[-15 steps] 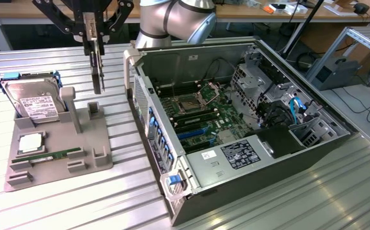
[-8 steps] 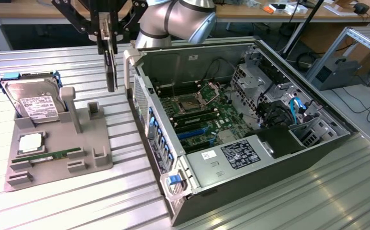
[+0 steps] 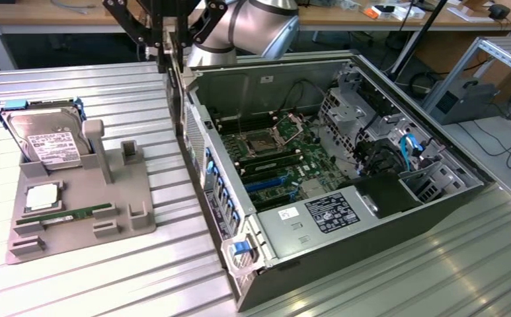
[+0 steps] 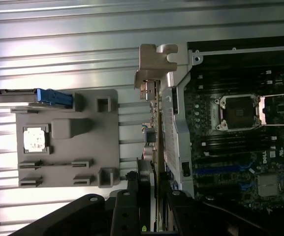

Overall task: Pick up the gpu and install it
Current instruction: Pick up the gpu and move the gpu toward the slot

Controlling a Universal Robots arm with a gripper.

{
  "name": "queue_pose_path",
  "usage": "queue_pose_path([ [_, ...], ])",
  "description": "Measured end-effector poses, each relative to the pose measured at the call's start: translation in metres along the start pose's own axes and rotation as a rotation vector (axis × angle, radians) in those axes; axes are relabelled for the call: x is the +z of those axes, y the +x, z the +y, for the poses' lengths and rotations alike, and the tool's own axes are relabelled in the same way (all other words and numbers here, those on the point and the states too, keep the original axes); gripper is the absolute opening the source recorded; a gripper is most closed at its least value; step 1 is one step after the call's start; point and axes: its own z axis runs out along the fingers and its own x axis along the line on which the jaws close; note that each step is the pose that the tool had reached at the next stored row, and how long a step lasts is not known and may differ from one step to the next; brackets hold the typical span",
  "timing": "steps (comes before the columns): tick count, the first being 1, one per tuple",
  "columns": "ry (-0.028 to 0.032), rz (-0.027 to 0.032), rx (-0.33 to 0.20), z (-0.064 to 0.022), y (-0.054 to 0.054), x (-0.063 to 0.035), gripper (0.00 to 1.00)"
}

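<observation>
Your gripper (image 4: 154,201) is pinching the gpu (image 4: 157,135), which is held on edge. Its silver bracket (image 4: 154,64) is at the end farthest from the gripper. Straight beneath the card runs a side wall of the open computer case (image 3: 204,142). The motherboard (image 3: 273,158) lies beyond it to one side. To the other side, well apart on the worktop (image 3: 78,277), a grey holder (image 3: 123,198) carries the hard drive (image 3: 36,124). You cannot read its white label (image 3: 54,146), nor the black label (image 3: 333,211) inside the case.

Robotics lab or workshop, slatted aluminium bench (image 3: 78,86), open computer tower (image 3: 255,86), cluttered desks (image 3: 326,20) behind.
</observation>
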Motion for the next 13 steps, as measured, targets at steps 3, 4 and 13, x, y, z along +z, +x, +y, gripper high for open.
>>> queue_pose_path([
  [3,0.0000,0.0000,0.000,0.0007,-0.009,0.0002,0.27],
  [4,0.0001,0.0001,0.000,0.0010,-0.014,0.0003,0.27],
  [13,0.0001,0.0001,0.000,0.0026,-0.034,0.0009,0.27],
])
